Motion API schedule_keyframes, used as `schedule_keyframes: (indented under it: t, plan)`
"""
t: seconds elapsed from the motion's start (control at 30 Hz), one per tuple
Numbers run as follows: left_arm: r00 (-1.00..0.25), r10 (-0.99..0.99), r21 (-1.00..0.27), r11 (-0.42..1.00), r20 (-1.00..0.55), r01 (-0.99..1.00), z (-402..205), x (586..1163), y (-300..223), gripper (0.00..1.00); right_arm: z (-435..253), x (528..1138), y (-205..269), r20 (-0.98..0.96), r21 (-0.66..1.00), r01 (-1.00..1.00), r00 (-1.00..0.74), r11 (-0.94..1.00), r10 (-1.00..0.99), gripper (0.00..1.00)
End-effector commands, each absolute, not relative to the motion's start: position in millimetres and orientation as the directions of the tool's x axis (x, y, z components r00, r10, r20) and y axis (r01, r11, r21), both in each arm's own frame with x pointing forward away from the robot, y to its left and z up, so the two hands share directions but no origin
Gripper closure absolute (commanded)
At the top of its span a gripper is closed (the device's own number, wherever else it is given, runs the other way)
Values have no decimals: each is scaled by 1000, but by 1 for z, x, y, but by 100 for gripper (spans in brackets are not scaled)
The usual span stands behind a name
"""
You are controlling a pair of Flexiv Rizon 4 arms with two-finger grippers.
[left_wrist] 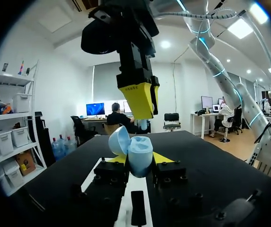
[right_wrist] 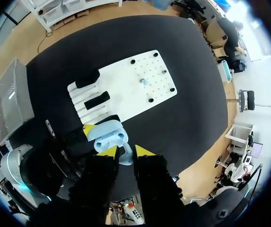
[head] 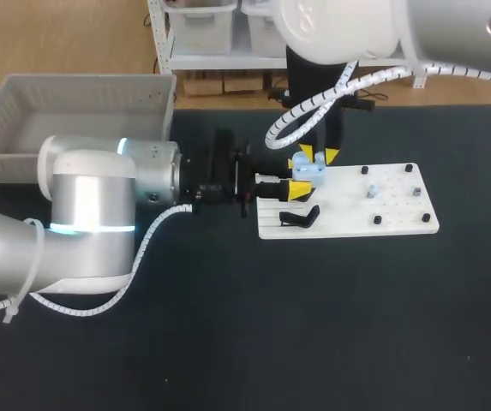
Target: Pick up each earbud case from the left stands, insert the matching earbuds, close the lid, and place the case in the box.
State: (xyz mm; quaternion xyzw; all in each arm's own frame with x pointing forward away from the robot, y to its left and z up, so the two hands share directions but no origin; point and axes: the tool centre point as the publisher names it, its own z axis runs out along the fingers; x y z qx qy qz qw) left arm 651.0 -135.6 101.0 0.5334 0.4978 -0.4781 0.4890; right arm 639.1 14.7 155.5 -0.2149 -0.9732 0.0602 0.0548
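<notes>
A light blue, egg-shaped plastic earbud case [left_wrist: 140, 152] is clamped between the yellow tips of the left gripper [left_wrist: 139, 161], one finger on each side of the lower shell, fingers spread only to the width of the case. The case is held clear of the table, over the slotted end of a flat white plastic board [head: 399, 218]. Its rounded lid [left_wrist: 118, 139] is hinged open and tilted back. The right gripper [right_wrist: 125, 151] is hung straight down over the open case from above, its fingers drawn in to a narrow gap and closed on a small pale blue earbud [right_wrist: 125, 157], which is touched from both sides and held just above the case opening — contact with the case cannot be told. A second small pale earbud [head: 372, 191] is seen upright on the pegged half of the white board, among small black pegs, well apart from the case. Three black rectangular stands [right_wrist: 97, 100] are seen on the slotted half of the board, just beside the held case. The board is laid flat on the black matte table [head: 314, 342]. A grey plastic box [head: 22, 128] with ribbed walls is placed at the far left corner of the table, well apart from the board and behind the left arm.
</notes>
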Motion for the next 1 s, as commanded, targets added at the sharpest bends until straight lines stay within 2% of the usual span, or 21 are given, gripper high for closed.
schedule_keyframes:
  t: [0.03,1.0]
  plan:
    - [49,63,48,-19,-997,999,101,649,-136,100,153,641,14,88,-142,419,-897,897,433,100]
    - [49,63,48,-19,-997,999,101,649,-136,100,144,647,18,100,-147,423,-893,894,438,100]
